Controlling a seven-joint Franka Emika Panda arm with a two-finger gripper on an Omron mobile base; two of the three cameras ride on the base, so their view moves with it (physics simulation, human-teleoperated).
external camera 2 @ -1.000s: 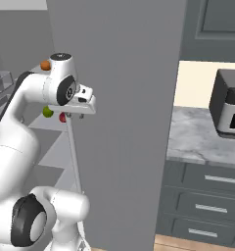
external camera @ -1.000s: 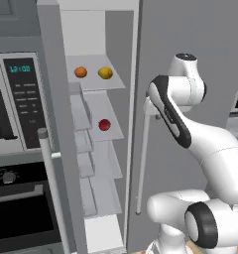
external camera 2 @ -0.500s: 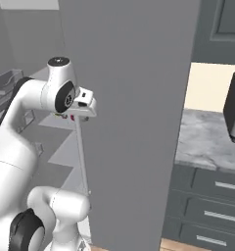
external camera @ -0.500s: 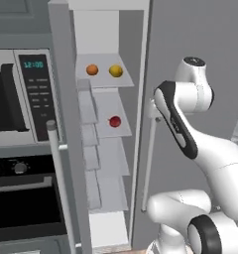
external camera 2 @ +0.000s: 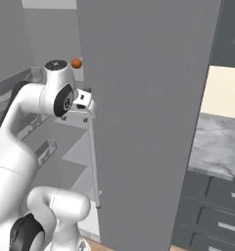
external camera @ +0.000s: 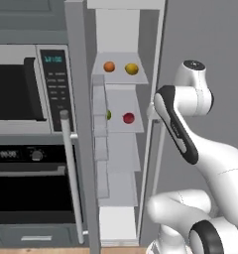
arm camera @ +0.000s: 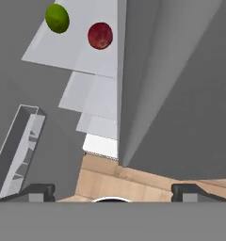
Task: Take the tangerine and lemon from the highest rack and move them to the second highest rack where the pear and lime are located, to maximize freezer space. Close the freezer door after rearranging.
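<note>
- My gripper point(arm camera: 113, 190) is spread wide, its two dark tips far apart near the bottom corners of the hand view, with nothing between them and nothing touching them.
- It looks down along the freezer point(external camera: 122, 149), past the stacked shelf edges to the wooden floor point(arm camera: 133, 181).
- The tangerine point(external camera: 109, 66) and the lemon point(external camera: 132, 69) sit apart, side by side, on the highest rack, tangerine towards its left edge, lemon towards its right.
- One rack down, the pear point(external camera: 128, 118) lies near the right edge and the lime point(arm camera: 57, 18) towards the left edge, partly hidden behind the door bins in the left base view.
- The freezer door point(external camera: 81, 149) stands open.
</note>
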